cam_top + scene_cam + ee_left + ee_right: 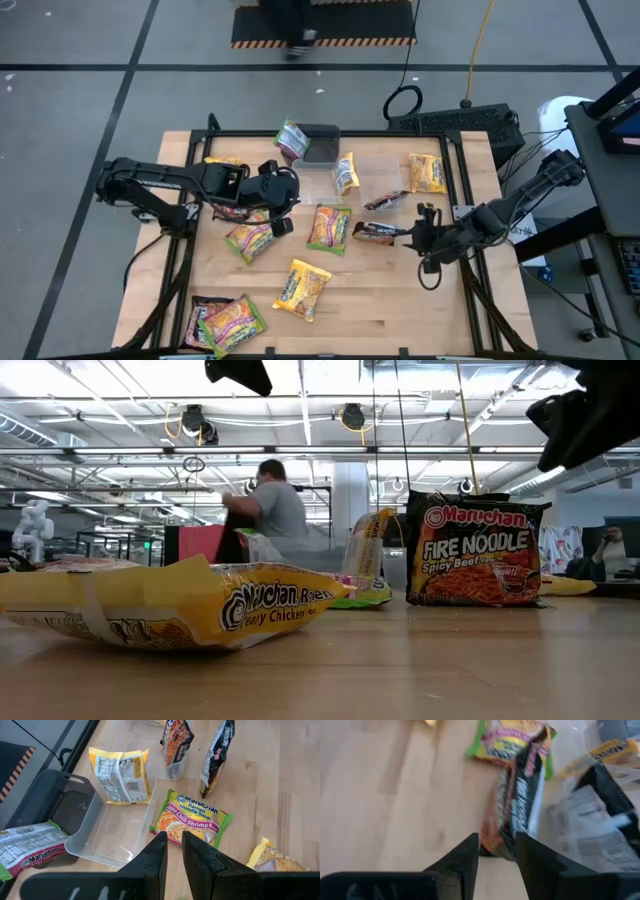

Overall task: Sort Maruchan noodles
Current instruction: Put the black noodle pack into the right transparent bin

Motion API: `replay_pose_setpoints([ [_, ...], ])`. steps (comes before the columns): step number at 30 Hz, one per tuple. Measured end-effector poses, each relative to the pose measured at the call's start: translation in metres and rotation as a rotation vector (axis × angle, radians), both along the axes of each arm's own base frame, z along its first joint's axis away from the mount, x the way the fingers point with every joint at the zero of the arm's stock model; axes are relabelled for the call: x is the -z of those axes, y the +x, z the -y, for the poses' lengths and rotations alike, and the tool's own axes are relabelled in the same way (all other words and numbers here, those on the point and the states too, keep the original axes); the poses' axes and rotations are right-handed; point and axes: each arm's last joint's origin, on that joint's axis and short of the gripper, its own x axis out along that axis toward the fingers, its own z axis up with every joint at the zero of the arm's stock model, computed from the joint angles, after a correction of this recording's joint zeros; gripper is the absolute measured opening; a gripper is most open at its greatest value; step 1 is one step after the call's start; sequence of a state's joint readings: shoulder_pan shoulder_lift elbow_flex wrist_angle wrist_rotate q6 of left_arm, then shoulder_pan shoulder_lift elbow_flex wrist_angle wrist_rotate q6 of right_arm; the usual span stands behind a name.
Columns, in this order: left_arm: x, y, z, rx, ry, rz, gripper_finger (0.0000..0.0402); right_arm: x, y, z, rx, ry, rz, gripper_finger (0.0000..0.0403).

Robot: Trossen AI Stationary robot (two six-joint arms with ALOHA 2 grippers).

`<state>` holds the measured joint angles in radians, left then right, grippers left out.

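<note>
A: What is seen across the worktop, starting with the biggest things?

B: A light wooden worktop is seen filling the middle of the high view. Clear tubs are set along its upper edge, with a dark grey box at upper centre. The Maruchan noodles are scattered over it: a yellow packet below centre, a green-edged packet at the centre, another green-edged one to its left, two more packets overlapping at the lower left, and a yellow one beside a tub at the upper right.

A: And the arms?

B: The left claw is found left of centre in the high view, above the packets there. In its wrist view the fingers are seen close together with a narrow gap and nothing between them, above a Lime Chili Shrimp packet.

A: The right claw?

B: The right claw is placed right of centre, just beside a dark brown-black packet. In its wrist view the fingers are seen parted, with the end of that dark packet seen through the gap. The packet is not touched.

A: Anything in the low view?

B: A Fire Noodle packet is shown standing upright at right of centre, and a person is seen in the room behind.
</note>
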<state>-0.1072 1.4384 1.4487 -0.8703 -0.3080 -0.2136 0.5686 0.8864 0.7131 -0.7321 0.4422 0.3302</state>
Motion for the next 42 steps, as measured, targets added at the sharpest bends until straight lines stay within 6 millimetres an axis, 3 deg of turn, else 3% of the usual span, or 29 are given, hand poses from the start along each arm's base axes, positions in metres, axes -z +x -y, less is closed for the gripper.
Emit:
replay_pose_setpoints([
  [12,0.000,0.000,0.000,-0.001,0.000,0.000,0.0065,0.004,-0.002,0.008,-0.043,-0.140,-0.070,0.0122],
  [25,0.000,0.000,0.000,-0.007,-0.006,0.002,0.0065,0.023,0.020,0.018,0.021,-0.160,-0.219,0.0122],
  [33,0.000,0.000,0.000,-0.007,-0.007,0.002,0.0065,0.033,0.031,0.020,-0.030,-0.138,-0.287,0.0117],
  [37,0.000,0.000,0.000,-0.008,-0.007,0.002,0.0065,0.036,0.036,0.023,-0.009,-0.139,-0.299,0.0092],
  [42,0.000,0.000,0.000,-0.009,-0.008,0.003,0.0065,0.037,0.041,0.024,-0.049,-0.100,-0.283,0.0021],
])
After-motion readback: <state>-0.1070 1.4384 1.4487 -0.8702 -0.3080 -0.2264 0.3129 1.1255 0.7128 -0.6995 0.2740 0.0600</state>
